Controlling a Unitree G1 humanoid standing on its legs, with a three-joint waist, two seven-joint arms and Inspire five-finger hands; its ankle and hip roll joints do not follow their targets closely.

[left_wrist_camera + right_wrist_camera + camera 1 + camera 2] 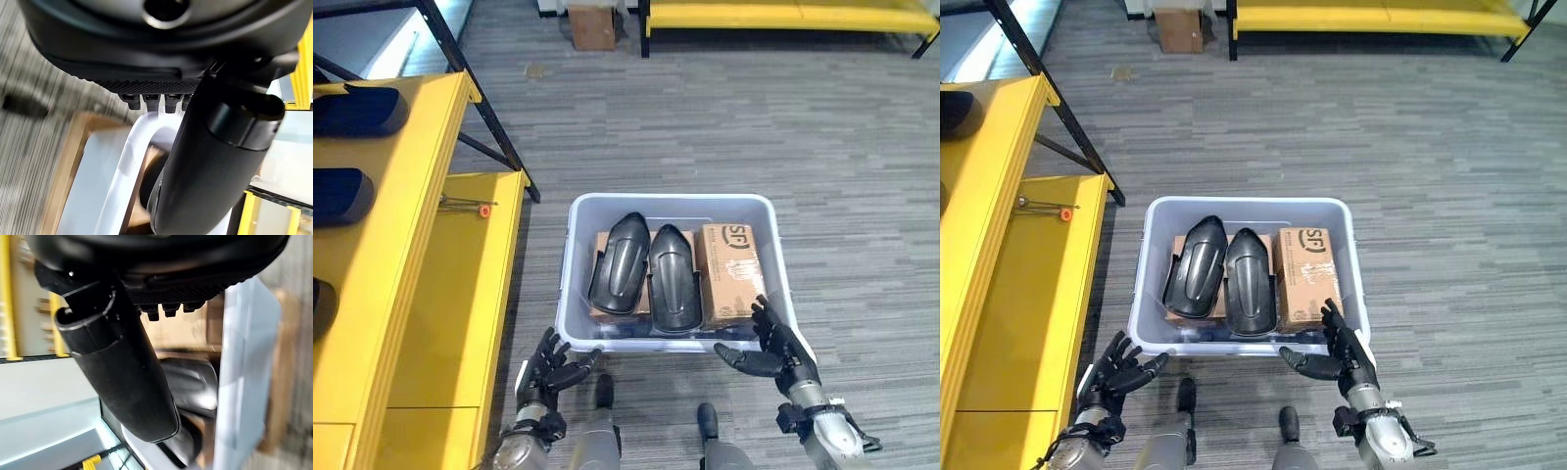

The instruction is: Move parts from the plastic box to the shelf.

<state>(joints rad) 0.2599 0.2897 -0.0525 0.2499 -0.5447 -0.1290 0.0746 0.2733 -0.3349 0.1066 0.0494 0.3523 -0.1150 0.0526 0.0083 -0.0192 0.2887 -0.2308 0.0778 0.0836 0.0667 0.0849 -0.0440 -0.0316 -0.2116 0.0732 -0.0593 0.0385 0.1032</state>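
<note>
A pale plastic box (pixel 576 284) stands on the grey floor. Inside it lie two black curved parts (pixel 619 262) (pixel 674 279) side by side on cardboard, with a brown carton (pixel 728 269) to their right. My left hand (pixel 553 370) is open at the box's near left corner, just outside the rim. My right hand (pixel 773 348) is open at the near right corner, thumb pointing along the front rim. The yellow shelf (pixel 401 225) runs along the left, with dark parts (pixel 357 110) lying on its upper level.
A small tool with an orange tip (pixel 470 206) lies on the shelf's lower level. A black shelf leg (pixel 489 108) slants down behind the box. A cardboard box (pixel 592 26) and a yellow bench (pixel 783 15) stand far back. Open floor lies right of the box.
</note>
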